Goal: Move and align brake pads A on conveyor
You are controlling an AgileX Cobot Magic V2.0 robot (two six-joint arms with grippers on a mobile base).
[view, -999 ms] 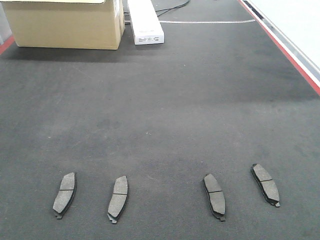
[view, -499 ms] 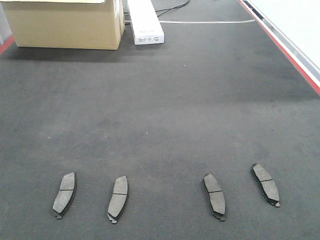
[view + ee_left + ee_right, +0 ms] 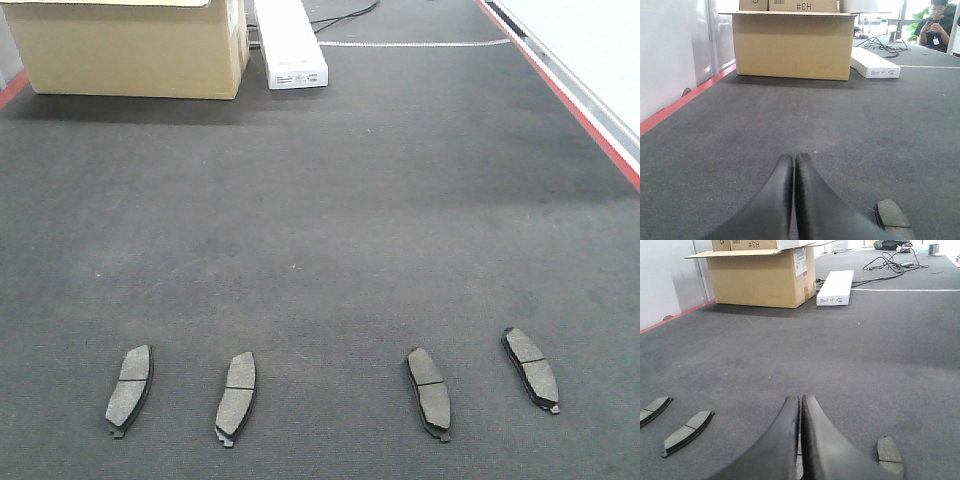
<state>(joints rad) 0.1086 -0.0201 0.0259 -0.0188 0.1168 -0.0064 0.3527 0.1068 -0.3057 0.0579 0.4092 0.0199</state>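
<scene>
1. Exterior front-facing view: you have four brake pads A lying flat, friction face up, in a rough row along the near edge of the conveyor [image 3: 330, 230]. No arm appears in this view.
2. From the conveyor's left edge toward its right edge, the row reads: first pad [image 3: 130, 388], second pad [image 3: 236, 396], third pad [image 3: 429, 392], fourth pad [image 3: 531, 368]. The first two sit near each other, as do the last two; a wider gap separates the pairs.
3. The pads are not parallel. The left pair lean with their far ends toward the right; the right pair lean the opposite way. The fourth pad sits slightly farther from the near edge than the others.
4. At the far edge you see a cardboard box [image 3: 130, 50] toward the left corner and a white carton [image 3: 290, 45] just beside it, apart from the pads.
5. Left wrist view: the left end effector [image 3: 793, 159] has its fingers pressed together, gripping nothing, above the belt.
6. Right wrist view: the right end effector [image 3: 801, 400] is likewise closed tip to tip and empty.
</scene>
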